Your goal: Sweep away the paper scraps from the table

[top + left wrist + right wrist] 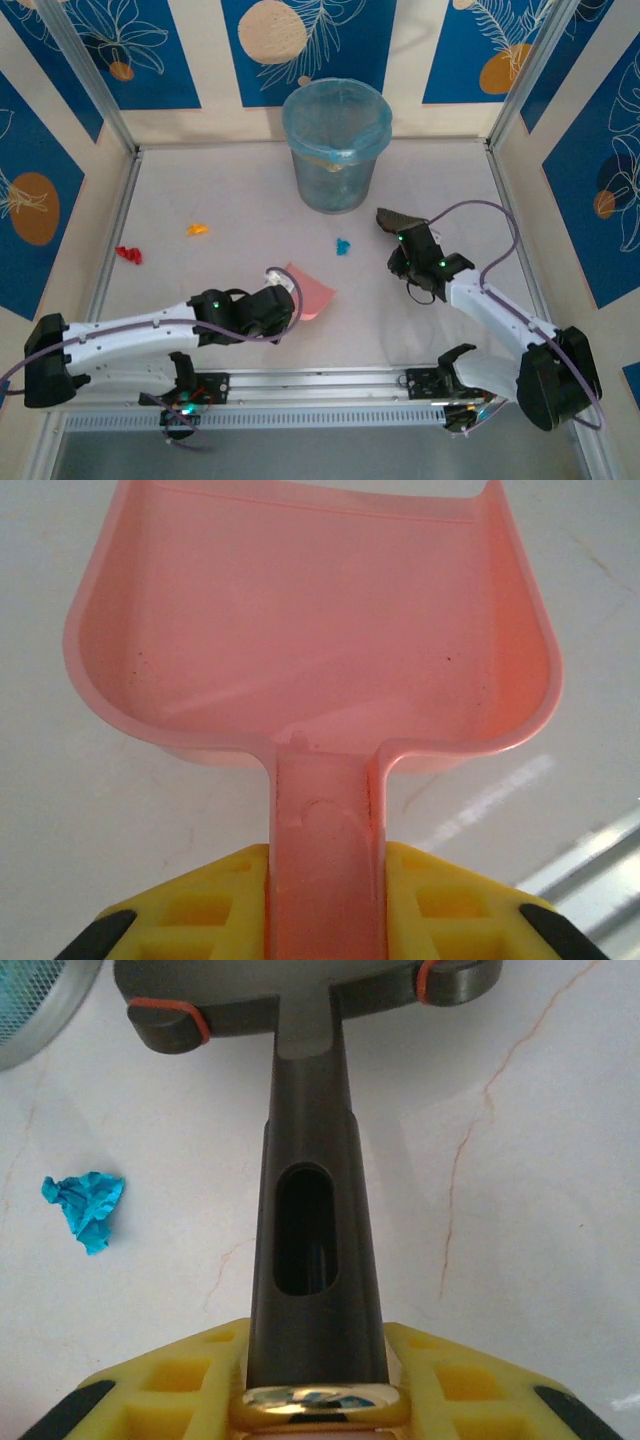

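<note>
The right pincer [315, 1385] grips the dark grey plastic brush [315, 1210]. The left pincer [325, 910] grips the pink plastic dustpan [310, 630]. A tiny crumpled blue paper scrap [343, 245] lies on the pale grey table [230, 190] in front of the see-through bin [335, 145], between brush and dustpan.

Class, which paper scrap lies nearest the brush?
The blue scrap, just left of the brush; the orange scrap and red scrap lie much farther left.

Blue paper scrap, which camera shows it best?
Right wrist: the blue paper scrap lies large and sharp, creases visible, left of the brush handle. Top external shows it as a small speck between dustpan and brush.
</note>
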